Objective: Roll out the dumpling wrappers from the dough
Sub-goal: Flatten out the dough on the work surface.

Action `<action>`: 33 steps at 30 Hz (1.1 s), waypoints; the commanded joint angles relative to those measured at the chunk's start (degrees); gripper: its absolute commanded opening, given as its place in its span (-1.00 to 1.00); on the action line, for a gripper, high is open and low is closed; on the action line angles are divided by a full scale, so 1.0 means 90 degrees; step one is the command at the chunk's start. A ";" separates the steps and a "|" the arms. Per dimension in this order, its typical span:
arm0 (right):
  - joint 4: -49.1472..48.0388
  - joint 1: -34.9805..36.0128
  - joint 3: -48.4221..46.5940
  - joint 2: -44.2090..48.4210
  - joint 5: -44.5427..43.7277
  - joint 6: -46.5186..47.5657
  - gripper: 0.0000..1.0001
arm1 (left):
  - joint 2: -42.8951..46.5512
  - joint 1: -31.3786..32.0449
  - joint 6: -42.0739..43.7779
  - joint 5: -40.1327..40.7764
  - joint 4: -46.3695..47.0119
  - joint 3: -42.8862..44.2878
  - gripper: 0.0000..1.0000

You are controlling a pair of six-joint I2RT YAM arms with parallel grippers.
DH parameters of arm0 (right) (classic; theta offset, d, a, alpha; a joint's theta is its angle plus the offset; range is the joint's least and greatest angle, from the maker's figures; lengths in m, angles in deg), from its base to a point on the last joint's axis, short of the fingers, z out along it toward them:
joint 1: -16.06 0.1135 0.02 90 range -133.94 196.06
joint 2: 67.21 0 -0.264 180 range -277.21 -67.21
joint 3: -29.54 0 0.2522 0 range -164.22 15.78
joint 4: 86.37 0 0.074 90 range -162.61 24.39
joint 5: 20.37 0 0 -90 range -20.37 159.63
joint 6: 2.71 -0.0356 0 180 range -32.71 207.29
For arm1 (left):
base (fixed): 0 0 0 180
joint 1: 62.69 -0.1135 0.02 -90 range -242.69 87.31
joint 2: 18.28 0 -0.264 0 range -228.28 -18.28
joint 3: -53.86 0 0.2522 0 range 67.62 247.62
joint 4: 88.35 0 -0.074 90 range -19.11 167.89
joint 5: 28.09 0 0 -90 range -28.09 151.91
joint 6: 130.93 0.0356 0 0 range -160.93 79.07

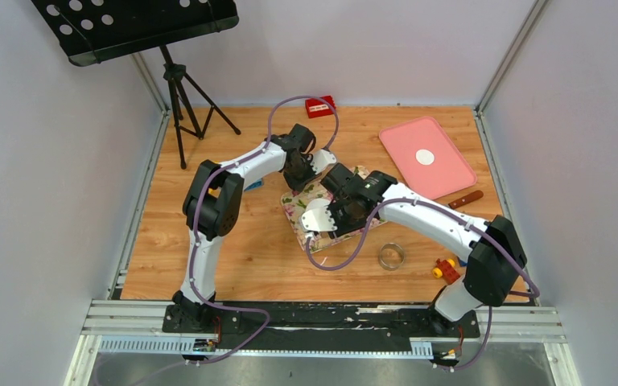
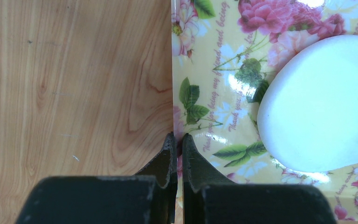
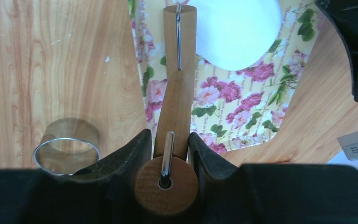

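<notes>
**Pin clamped, dough waiting on the mat**

Your right gripper [image 3: 170, 140] is clenched on the light-brown wooden rolling pin [image 3: 177, 93]. The jaws sit on the handle's waist, just past the round butt end, and the pin's far tip is at the dough's edge.

Your left gripper [image 2: 177, 142] is closed, tips at one edge of the glossy floral plastic mat [image 2: 214, 116]. Can't tell if it nips the sheet or only pins it.

The smooth matte white lump of dough [image 2: 321, 107] lies on the mat, inboard of that edge, low-domed with a rounded rim. Expect it soft, light and tacky. It should dent rather than slide, so press it with the pin and don't pinch.

The mat looks slick on the wood-grain table [image 2: 74, 93] and wants holding.

A shiny metal ring cutter [image 3: 67, 147] stands off the mat's near right corner.

One thin white round wrapper [image 1: 425, 157] lies on the pink rectangular tray [image 1: 451, 181], toward the table's far right corner.
</notes>
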 commanded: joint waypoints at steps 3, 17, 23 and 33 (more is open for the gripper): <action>0.1042 0.0171 0.0196 0.0001 0.0394 -0.0186 -1.00 | 0.0160 0.0144 0.0046 -0.0036 -0.0160 -0.0148 -1.00; -0.1108 0.0310 -0.0872 0.0468 -0.0338 -0.0096 -1.00 | 0.0179 0.0182 0.0172 0.0121 -0.0203 -0.0099 -1.00; -0.1505 0.0546 -0.0328 0.0163 -0.0491 0.0087 -1.00 | 0.0158 0.0185 0.0142 0.0104 -0.0192 -0.0070 -1.00; -0.0950 0.1104 0.1038 0.0468 -0.0779 0.0459 -1.00 | 0.0115 0.0198 0.0163 0.0126 -0.0172 -0.0080 -1.00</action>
